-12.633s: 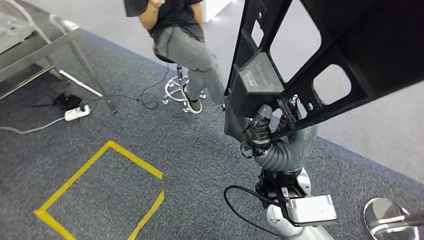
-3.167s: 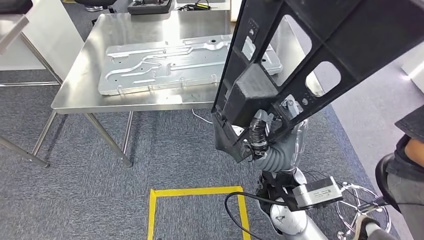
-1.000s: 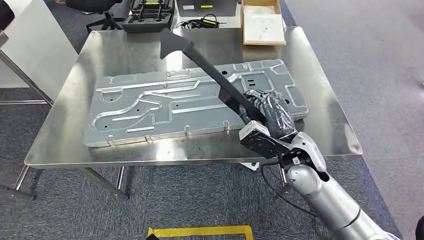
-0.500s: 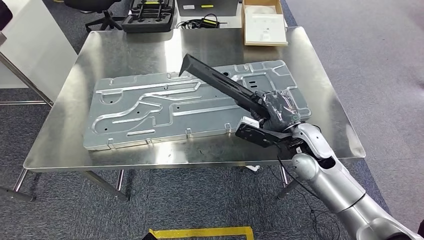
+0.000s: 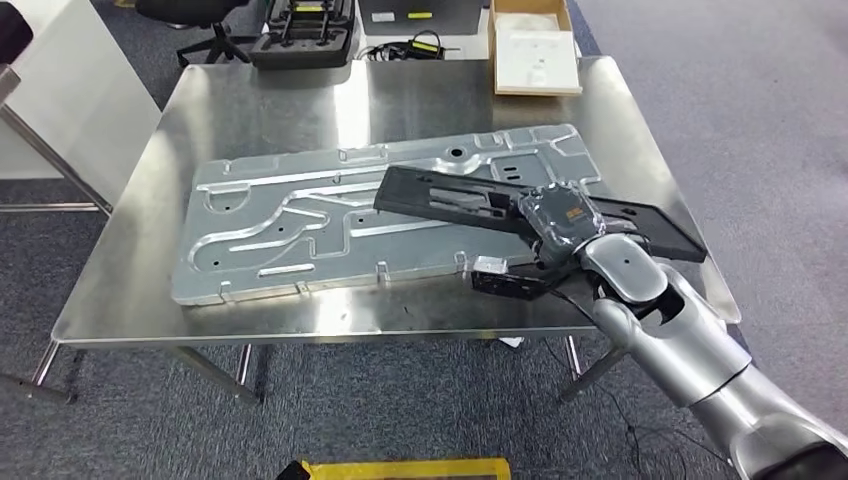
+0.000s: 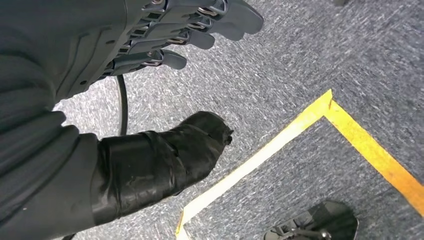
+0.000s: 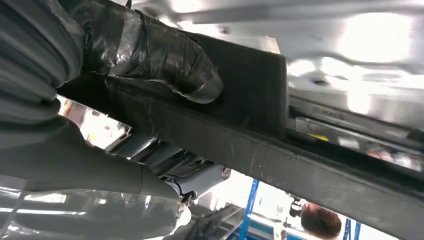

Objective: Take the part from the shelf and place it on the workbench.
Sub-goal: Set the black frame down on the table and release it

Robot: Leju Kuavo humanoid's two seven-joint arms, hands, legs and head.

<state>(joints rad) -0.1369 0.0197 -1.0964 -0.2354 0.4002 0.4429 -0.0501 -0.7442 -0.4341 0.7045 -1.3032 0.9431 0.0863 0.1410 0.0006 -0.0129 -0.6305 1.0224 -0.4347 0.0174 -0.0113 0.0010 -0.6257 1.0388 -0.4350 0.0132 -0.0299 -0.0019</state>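
The part (image 5: 450,199) is a long black plastic frame with cut-outs. It is held tilted above the right half of the steel workbench (image 5: 260,110), over a large stamped metal panel (image 5: 300,225). My right hand (image 5: 560,222) grips the part near its middle, its far end reaching toward the bench's right edge. In the right wrist view the taped thumb (image 7: 165,55) presses on the black part (image 7: 260,145). My left hand (image 6: 165,85) hangs over the carpet, fingers apart and holding nothing.
A cardboard box (image 5: 535,48) and a black case (image 5: 305,35) sit at the bench's far edge with cables between them. A white cabinet (image 5: 60,90) stands to the left. Yellow floor tape (image 5: 400,468) lies near my feet.
My right hand has lowered the part, still tilted, over the metal panel. Earlier, the whole view swung from the floor round to the workbench.
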